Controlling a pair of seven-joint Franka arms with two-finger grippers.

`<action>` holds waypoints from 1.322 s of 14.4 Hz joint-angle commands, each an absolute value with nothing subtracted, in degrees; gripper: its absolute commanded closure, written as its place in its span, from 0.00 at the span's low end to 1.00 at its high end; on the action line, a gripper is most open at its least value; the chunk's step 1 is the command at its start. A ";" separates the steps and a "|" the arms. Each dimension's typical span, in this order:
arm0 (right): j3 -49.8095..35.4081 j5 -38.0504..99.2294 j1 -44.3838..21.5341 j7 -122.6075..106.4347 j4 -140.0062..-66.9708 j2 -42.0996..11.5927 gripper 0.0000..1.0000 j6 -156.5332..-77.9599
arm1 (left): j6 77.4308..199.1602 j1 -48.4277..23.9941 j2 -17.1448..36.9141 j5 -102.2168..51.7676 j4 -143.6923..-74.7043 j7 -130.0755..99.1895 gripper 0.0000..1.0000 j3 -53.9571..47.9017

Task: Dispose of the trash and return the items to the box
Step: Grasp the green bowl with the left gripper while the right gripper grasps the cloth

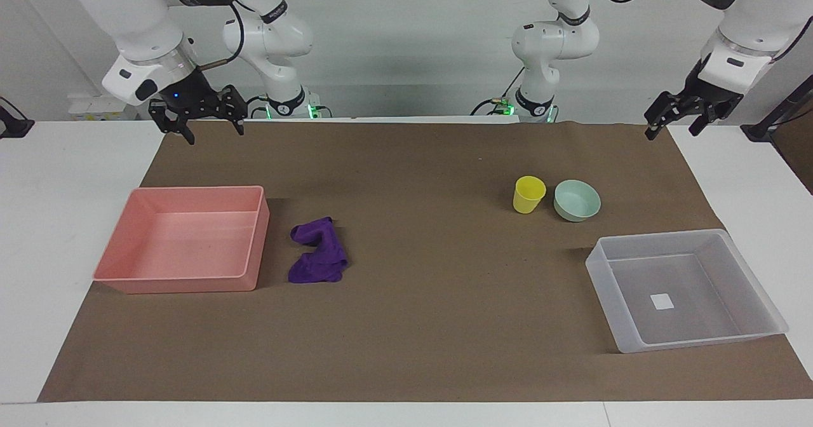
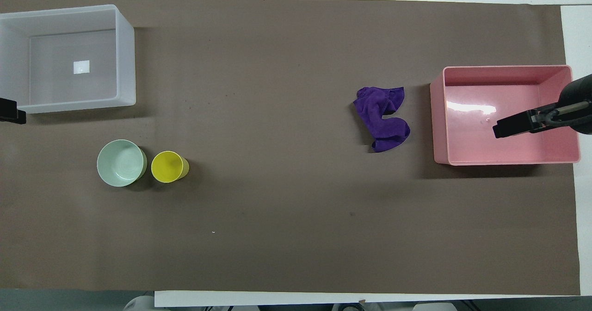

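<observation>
A brown paper mat (image 1: 419,236) covered the white table (image 1: 57,236) under a pale wall. The right gripper (image 1: 213,119) hung open and empty over the mat's edge, above the glossy pink tray (image 1: 184,239); the crumpled purple cloth (image 1: 319,251) lay beside that tray. The left gripper (image 1: 676,119) hung open, empty, off to the side of the yellow cup (image 1: 528,194), mint bowl (image 1: 577,200) and translucent bin (image 1: 686,287).

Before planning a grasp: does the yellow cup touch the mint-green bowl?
Apart. The facing view shows brown mat between the yellow cup and the mint-green bowl.
</observation>
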State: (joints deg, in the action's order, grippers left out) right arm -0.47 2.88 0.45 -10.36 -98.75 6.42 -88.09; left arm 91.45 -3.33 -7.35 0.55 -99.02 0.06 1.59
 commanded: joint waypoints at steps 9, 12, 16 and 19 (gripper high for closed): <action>-1.14 3.87 -2.26 -5.64 -100.63 5.63 0.01 -92.98 | 105.44 -3.61 -12.38 1.23 -117.99 -5.09 0.00 2.20; -1.14 3.87 -5.88 -4.49 -100.63 -0.15 0.01 -98.33 | 115.45 -3.52 -13.89 1.23 -133.37 -7.11 0.00 2.20; -1.14 3.87 -9.84 -4.04 -100.63 -8.59 0.01 -107.82 | 129.94 -3.43 -11.18 1.23 -145.17 -8.52 0.06 2.11; -1.14 3.87 -12.48 -2.82 -102.64 -12.91 0.01 -115.55 | 134.64 -4.39 -7.66 1.41 -147.04 -10.91 1.00 2.11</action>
